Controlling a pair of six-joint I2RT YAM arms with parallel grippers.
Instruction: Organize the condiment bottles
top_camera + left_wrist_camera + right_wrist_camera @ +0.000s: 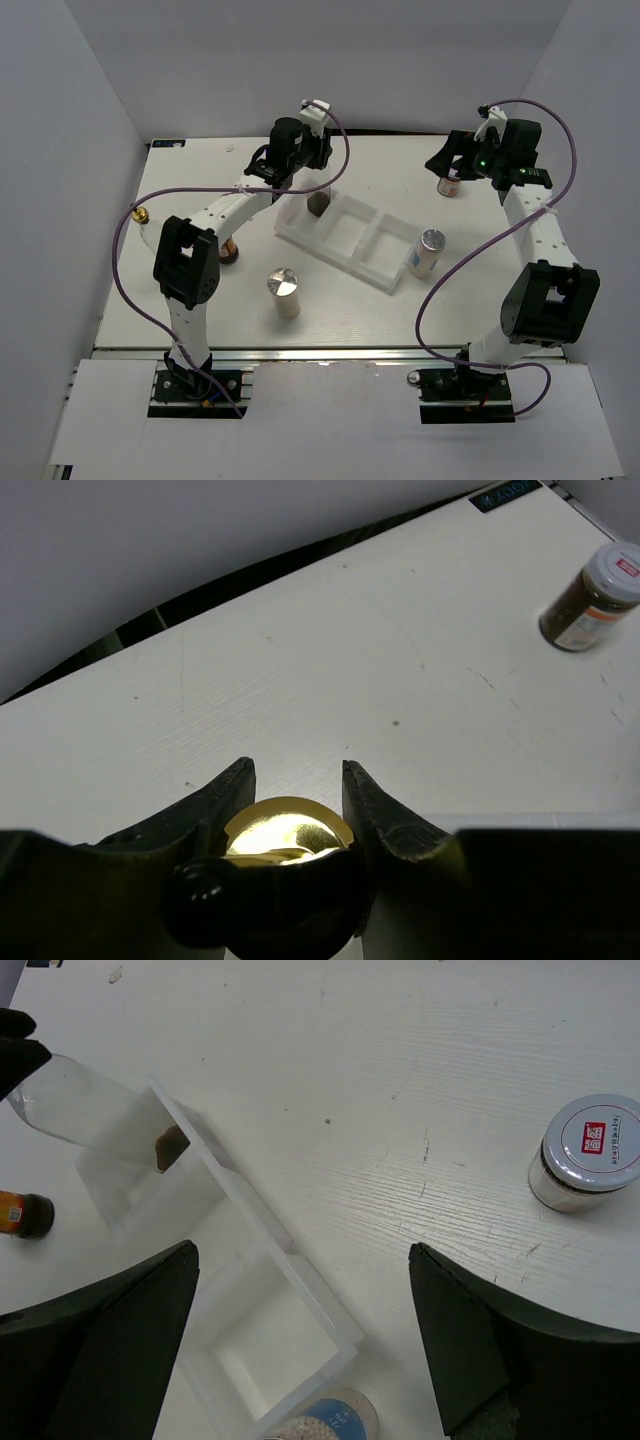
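My left gripper (288, 172) is shut on the gold pourer top (288, 830) of a tall clear glass bottle (100, 1115). The bottle leans with its dark-stained bottom (320, 205) in the left compartment of the white tray (330, 255). My right gripper (447, 160) is open and empty, hovering over the table beside the small white-lidded jar (590, 1155); the jar also shows in the top view (450, 185). One silver-capped shaker (283, 292) stands in front of the tray. Another (427, 252) stands at the tray's right end.
A gold pourer top (140, 215) shows at the table's left edge; its bottle body is hard to make out. A dark jar (230, 250) stands half hidden behind my left arm. The tray's middle (265, 1345) and right compartments hold nothing.
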